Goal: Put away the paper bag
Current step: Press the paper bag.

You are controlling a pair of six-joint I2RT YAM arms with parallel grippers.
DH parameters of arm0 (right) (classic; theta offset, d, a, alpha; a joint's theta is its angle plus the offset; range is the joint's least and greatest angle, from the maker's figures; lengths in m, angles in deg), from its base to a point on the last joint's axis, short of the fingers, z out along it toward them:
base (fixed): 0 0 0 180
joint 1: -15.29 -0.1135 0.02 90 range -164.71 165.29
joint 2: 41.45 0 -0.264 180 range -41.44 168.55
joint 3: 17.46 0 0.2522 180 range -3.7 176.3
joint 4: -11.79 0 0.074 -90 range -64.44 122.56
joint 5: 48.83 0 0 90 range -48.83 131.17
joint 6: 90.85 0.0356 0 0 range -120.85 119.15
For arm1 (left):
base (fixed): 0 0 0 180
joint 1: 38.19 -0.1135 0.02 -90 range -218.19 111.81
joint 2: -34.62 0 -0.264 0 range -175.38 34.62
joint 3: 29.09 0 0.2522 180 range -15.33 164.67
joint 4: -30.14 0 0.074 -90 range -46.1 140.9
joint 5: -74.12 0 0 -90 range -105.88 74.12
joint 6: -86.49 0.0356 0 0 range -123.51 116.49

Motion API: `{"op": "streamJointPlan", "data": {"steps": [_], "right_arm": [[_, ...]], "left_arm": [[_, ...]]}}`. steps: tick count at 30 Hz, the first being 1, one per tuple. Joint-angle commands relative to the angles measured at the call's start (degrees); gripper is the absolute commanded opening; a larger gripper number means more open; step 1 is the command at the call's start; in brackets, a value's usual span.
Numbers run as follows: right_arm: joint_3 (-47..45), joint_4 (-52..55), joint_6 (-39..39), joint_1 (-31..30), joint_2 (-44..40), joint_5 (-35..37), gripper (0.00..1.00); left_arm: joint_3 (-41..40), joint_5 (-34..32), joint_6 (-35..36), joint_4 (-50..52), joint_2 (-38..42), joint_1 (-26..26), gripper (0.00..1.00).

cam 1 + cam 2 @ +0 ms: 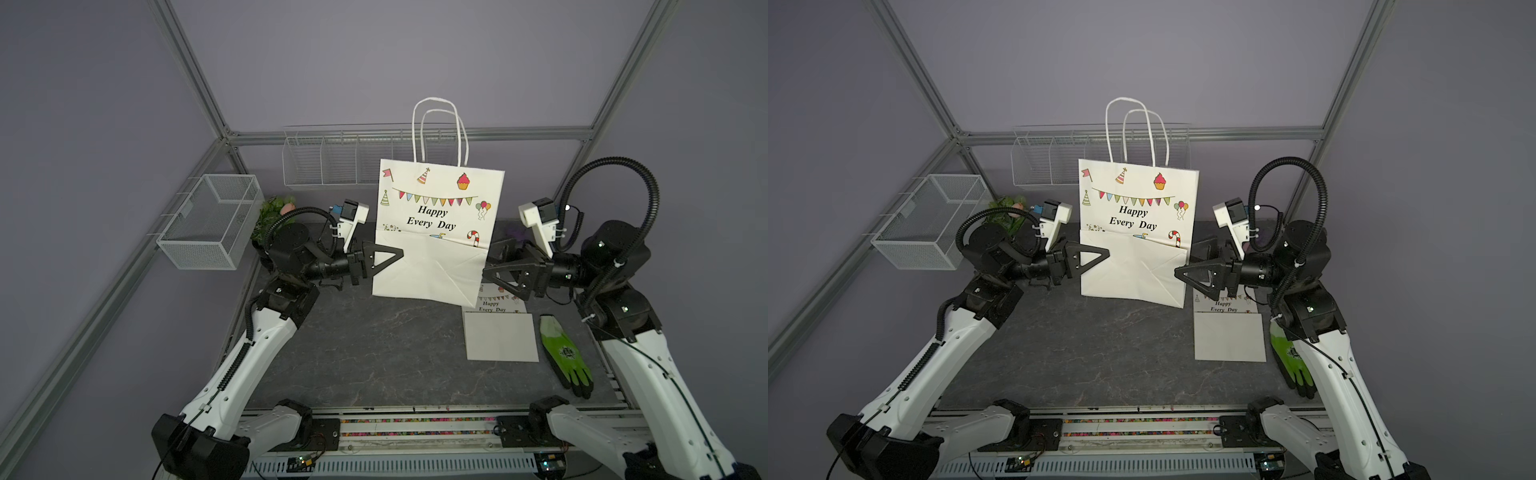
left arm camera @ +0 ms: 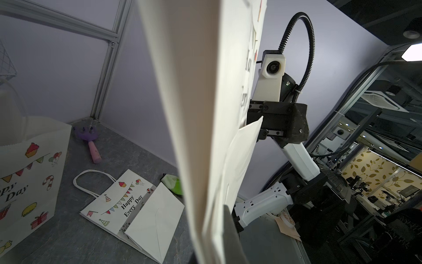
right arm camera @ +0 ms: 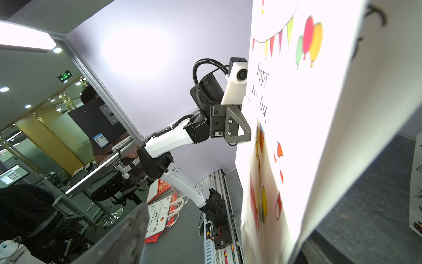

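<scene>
The white paper bag printed "Happy Every Day" is held upright and folded flat above mid-table, handles up, in both top views. My left gripper is shut on the bag's left edge, and the left wrist view shows the paper pinched between the jaws of the left gripper. My right gripper is open at the bag's right edge. In the right wrist view the bag lies between the spread jaws of the right gripper, and the jaws do not press it.
A second folded bag lies flat at the right, with a green glove beside it. A mesh basket hangs on the left frame and a wire rack on the back wall. A plant sits back left. A purple toy sits by another standing bag.
</scene>
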Motion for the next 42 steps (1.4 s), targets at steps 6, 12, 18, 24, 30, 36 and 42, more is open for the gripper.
{"op": "streamJointPlan", "data": {"steps": [6,12,18,24,30,36,42], "right_arm": [[-2.1,8.8,-10.1,-1.7,-1.9,7.3,0.89],[-2.8,6.2,-9.2,-3.8,-0.7,8.8,0.99],[-3.3,3.8,-8.1,-4.9,-0.3,9.7,0.63],[-3.1,2.7,-8.1,-4.9,0.0,11.9,0.40],[-1.9,1.4,-7.3,-4.9,1.0,12.4,0.09],[-2.5,2.5,-7.4,-4.9,1.2,12.1,0.07],[-2.3,6.6,-9.7,-4.9,1.1,12.5,0.07]], "left_arm": [[0.2,2.9,-3.8,-4.5,0.0,-0.2,0.00],[0.6,3.1,-3.9,-3.7,-0.4,-0.2,0.00],[-0.7,3.4,-3.3,-3.1,-0.4,0.7,0.00],[-0.9,4.0,-0.9,-0.3,0.0,1.5,0.00],[-1.3,4.0,2.5,4.1,0.4,1.8,0.00],[-1.6,1.0,2.1,4.0,1.8,1.8,0.12],[-0.9,-0.8,-1.5,0.3,1.6,1.8,0.69]]}}
